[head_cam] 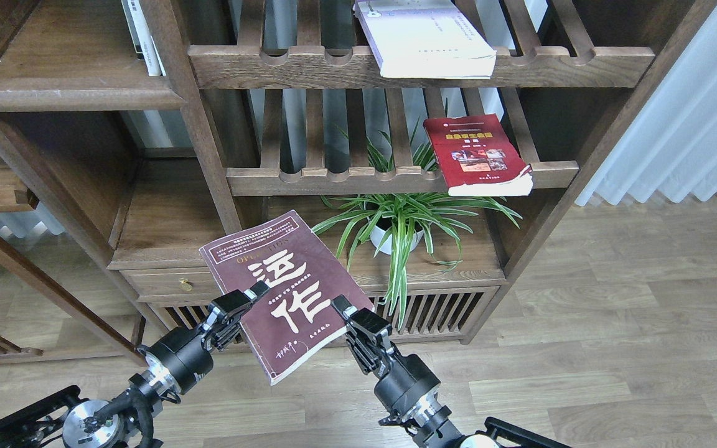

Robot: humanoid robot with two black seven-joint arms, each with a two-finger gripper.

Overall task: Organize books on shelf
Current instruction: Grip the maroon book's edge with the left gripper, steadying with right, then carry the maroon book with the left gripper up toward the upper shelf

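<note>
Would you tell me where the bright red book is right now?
In the head view, the red book lies right of centre on the right end of the middle slatted rack, above the potted plant.

Maroon book (284, 292) held tilted before bookcase — left gripper (251, 295) pinching its left edge, right gripper (345, 313) its right edge. Red book (480, 155) on middle slatted rack (333, 180), white book (424, 40) on rack above — spider plant (399, 227) below.
</note>
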